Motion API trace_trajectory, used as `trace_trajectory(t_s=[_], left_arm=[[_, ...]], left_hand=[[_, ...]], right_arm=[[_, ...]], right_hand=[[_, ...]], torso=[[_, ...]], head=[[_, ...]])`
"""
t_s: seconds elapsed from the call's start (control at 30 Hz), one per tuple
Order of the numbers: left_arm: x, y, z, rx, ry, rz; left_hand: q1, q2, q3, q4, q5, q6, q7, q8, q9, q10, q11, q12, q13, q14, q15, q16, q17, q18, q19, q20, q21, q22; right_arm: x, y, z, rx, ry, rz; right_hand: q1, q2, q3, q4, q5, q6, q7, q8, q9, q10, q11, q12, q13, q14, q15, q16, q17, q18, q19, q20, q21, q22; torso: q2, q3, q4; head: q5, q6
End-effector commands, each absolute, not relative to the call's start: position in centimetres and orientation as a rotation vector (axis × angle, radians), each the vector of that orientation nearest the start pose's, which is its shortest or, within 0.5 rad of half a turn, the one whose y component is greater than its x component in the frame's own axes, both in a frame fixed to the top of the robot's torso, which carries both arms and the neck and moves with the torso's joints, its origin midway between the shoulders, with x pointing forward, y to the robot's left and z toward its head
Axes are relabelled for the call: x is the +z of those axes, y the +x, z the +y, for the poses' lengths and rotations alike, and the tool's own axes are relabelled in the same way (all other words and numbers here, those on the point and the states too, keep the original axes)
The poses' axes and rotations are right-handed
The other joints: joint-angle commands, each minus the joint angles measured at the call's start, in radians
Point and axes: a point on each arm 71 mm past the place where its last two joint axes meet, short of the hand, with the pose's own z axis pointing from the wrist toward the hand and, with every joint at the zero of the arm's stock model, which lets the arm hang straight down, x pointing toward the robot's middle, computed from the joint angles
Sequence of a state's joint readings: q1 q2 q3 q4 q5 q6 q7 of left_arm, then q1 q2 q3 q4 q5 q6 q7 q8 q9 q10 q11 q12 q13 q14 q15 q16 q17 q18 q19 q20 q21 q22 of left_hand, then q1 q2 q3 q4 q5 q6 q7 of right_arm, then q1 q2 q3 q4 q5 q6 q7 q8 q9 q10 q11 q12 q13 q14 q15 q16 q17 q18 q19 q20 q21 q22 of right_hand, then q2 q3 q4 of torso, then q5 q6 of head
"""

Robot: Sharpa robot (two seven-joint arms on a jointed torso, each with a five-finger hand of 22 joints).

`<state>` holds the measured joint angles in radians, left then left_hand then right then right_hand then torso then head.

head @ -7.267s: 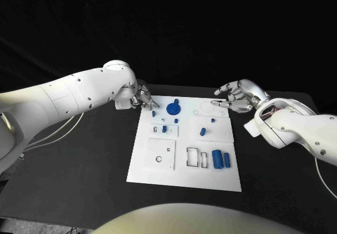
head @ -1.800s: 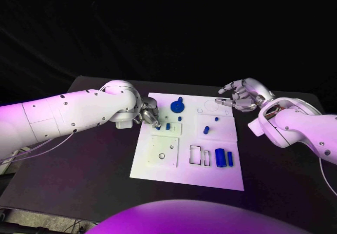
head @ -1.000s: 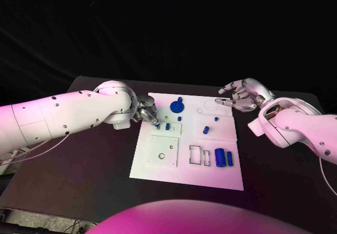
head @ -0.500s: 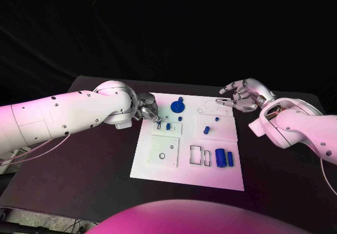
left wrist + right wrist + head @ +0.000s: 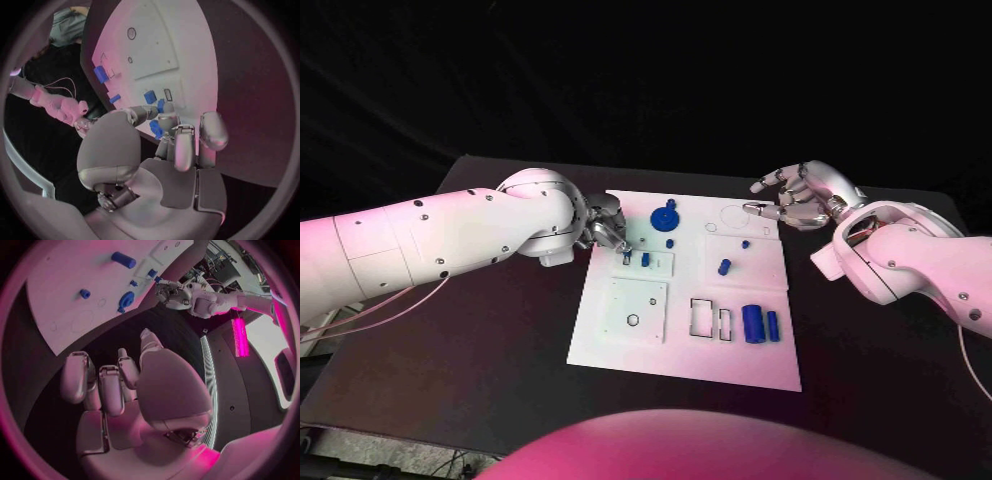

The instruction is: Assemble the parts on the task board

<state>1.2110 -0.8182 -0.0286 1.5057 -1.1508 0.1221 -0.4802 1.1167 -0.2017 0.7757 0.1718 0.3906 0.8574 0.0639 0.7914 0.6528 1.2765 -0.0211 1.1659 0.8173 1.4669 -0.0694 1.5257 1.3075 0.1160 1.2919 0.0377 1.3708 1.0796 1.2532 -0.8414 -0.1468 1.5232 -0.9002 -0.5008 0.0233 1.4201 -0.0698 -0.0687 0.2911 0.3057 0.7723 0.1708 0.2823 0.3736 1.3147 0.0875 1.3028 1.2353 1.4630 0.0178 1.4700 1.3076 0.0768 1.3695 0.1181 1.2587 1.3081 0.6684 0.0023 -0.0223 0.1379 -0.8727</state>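
Note:
The white task board lies mid-table with blue parts on it: a round knobbed part, a peg by a slot, another peg and two cylinders. My left hand hovers over the board's far left corner. Its fingers and thumb are drawn together, and a small blue part sits at their tips as if pinched. My right hand hangs above the table just past the board's far right corner, with its fingers loosely curled and apart, holding nothing.
The board has two round holes and empty rectangular slots near the cylinders. Black table surrounds the board on all sides. My left forearm stretches over the table's left part.
Over the last two seconds my left hand has drawn back a little from the slot area toward the board's far left corner. The right hand has stayed put.

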Motion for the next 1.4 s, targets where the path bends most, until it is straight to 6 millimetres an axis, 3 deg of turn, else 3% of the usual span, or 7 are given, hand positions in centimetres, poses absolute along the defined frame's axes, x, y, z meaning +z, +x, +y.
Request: trace_trajectory(t_s=[0.03, 1.4], left_arm=[[-21.77, 48.18, 20.64, -0.403, -0.075, 2.281], [-22.37, 47.93, 20.38, -0.345, 0.016, 2.302]], left_hand=[[-0.006, 0.007, 0.177, -0.171, 0.003, 0.016, -0.01, 0.003, 0.001, 0.005, -0.001, 0.003, 0.001, 0.079, -0.008, 0.003, 0.168, -0.017, 0.007, -0.001, 0.005, 0.002], [-0.009, 0.003, 0.18, -0.175, 0.005, 0.019, -0.01, 0.002, -0.001, 0.01, -0.002, 0.007, 0.009, 0.079, -0.008, 0.003, 0.168, -0.018, 0.01, -0.002, 0.007, 0.007]], right_arm=[[-19.12, 48.46, -20.82, 0.901, 0.333, 1.646], [-19.1, 48.47, -20.81, 0.902, 0.332, 1.643]], right_hand=[[-0.01, 0.003, -0.005, -0.001, 0.005, -0.006, 0.003, 0.007, -0.001, -0.005, 0.0, 0.001, -0.002, 0.052, -0.007, -0.003, 0.027, 0.007, 0.002, -0.002, -0.004, 0.019], [-0.011, 0.004, -0.005, -0.002, 0.006, -0.007, 0.002, 0.008, -0.002, -0.005, 0.0, 0.0, -0.003, 0.052, -0.007, -0.004, 0.025, 0.008, 0.001, -0.002, -0.006, 0.018]], torso=[[0.0, 0.0004, -0.0002], [-0.001, 0.0004, 0.0]], head=[[0.0, 0.0], [0.001, 0.0]])
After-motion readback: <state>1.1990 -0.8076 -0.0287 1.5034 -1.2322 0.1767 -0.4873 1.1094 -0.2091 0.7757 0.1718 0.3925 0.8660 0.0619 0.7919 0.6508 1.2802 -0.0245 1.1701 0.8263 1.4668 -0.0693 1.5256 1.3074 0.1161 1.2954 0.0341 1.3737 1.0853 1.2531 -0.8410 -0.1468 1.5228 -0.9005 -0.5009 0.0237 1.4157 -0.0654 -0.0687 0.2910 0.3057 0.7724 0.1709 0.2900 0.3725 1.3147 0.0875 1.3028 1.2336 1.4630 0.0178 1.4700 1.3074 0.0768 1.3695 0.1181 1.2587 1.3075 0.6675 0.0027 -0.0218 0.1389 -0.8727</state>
